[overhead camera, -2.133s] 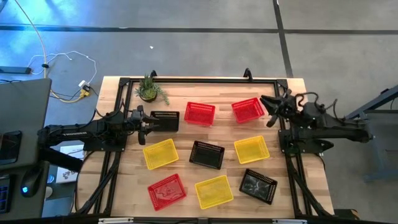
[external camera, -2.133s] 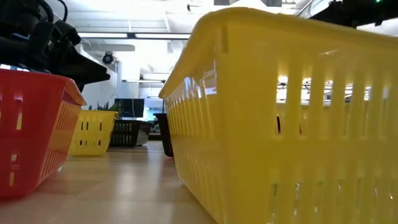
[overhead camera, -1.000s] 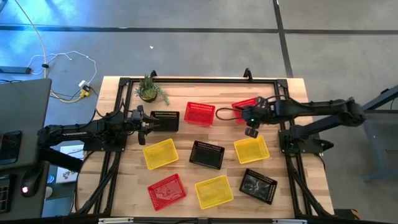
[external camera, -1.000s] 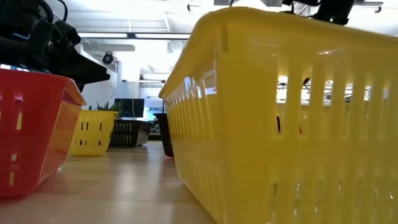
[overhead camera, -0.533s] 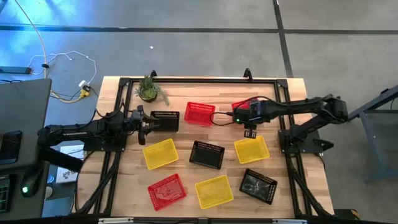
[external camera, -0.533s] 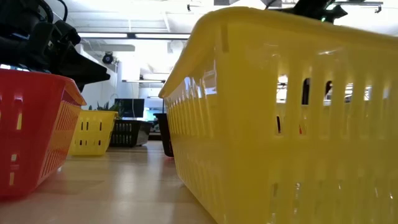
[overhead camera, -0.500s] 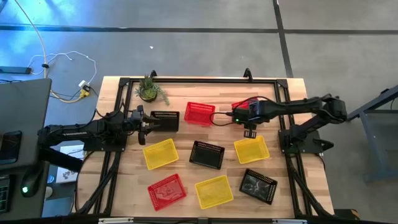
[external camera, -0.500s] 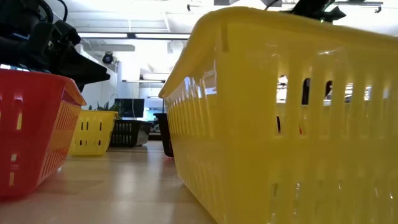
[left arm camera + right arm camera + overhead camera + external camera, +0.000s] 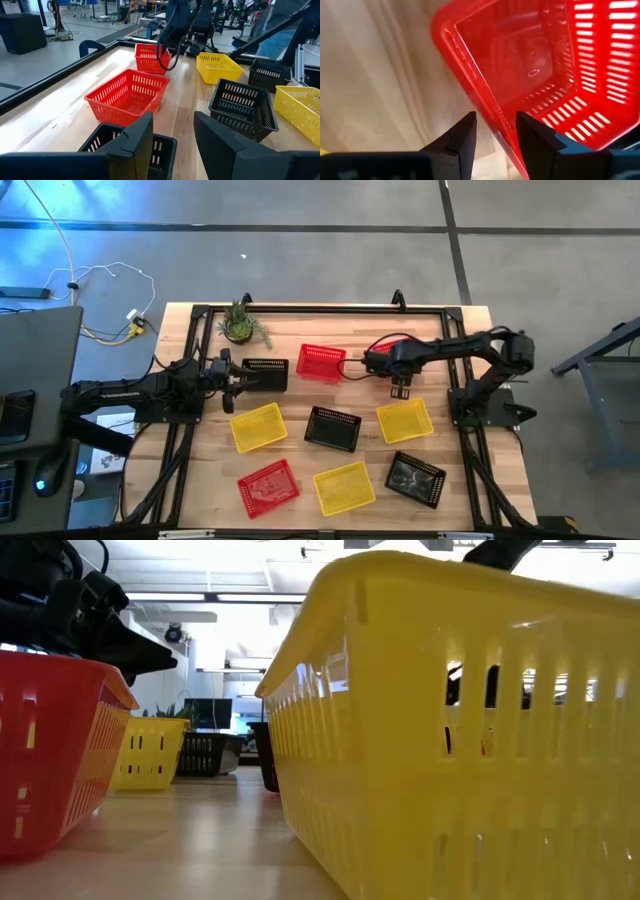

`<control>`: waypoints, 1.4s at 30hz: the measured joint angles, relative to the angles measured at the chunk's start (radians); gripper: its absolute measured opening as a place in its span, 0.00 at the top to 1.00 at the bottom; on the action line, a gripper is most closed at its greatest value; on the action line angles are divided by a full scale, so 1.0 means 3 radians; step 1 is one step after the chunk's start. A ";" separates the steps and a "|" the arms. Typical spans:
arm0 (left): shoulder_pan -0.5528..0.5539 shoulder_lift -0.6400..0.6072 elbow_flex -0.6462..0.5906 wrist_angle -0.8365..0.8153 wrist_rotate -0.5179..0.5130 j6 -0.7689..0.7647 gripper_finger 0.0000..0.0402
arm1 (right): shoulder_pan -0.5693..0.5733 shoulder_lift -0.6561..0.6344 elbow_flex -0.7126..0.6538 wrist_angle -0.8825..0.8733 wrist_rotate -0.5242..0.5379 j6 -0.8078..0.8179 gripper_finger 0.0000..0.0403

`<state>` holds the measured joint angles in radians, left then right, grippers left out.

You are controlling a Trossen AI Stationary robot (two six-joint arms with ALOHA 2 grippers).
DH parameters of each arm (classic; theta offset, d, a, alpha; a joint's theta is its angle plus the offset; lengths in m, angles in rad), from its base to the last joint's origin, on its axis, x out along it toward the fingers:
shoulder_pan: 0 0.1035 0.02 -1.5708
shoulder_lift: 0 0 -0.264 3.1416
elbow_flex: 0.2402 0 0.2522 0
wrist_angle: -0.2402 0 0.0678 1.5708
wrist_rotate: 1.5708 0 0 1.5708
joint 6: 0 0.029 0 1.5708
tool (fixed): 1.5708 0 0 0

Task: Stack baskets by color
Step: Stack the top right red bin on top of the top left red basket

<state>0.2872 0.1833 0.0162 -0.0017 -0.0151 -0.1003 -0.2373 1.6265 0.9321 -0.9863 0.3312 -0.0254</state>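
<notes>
Two fingers of the right gripper [image 9: 495,131] stand apart, straddling the rim of the red basket [image 9: 540,75] directly beneath it; nothing gripped yet. I'd drop straight down until the wall sits deep between the fingers, then close and lift level so it doesn't tilt. Second red basket [image 9: 321,361] lies just beside the gripper, the likely stack target. Left gripper [image 9: 172,131] waits open above the black basket [image 9: 130,147] at the desk's [image 9: 200,470] far side.
</notes>
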 joint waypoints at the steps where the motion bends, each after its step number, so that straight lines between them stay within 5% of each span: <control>1: 0.0000 0.0000 0.0000 0.0000 0.0000 0.0000 0.67 | -0.0018 0.0019 0.0000 0.0000 -0.0003 0.0010 0.71; 11: -0.0001 0.0000 0.0000 0.0001 0.0000 -0.0001 0.67 | -0.0127 0.0034 0.0000 0.0000 -0.0214 0.0287 0.98; 22: -0.0001 0.0000 0.0001 0.0000 0.0000 -0.0001 0.67 | -0.0108 0.0033 0.0323 -0.0156 -0.0171 0.0745 1.00; 42: 0.0001 0.0000 0.0000 0.0000 0.0010 -0.0003 0.67 | 0.0375 0.0033 0.1719 0.0176 0.0208 0.0898 1.00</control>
<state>0.2874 0.1833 0.0162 -0.0016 -0.0121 -0.1013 -0.1247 1.6363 1.4479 -0.9335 0.3935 0.2439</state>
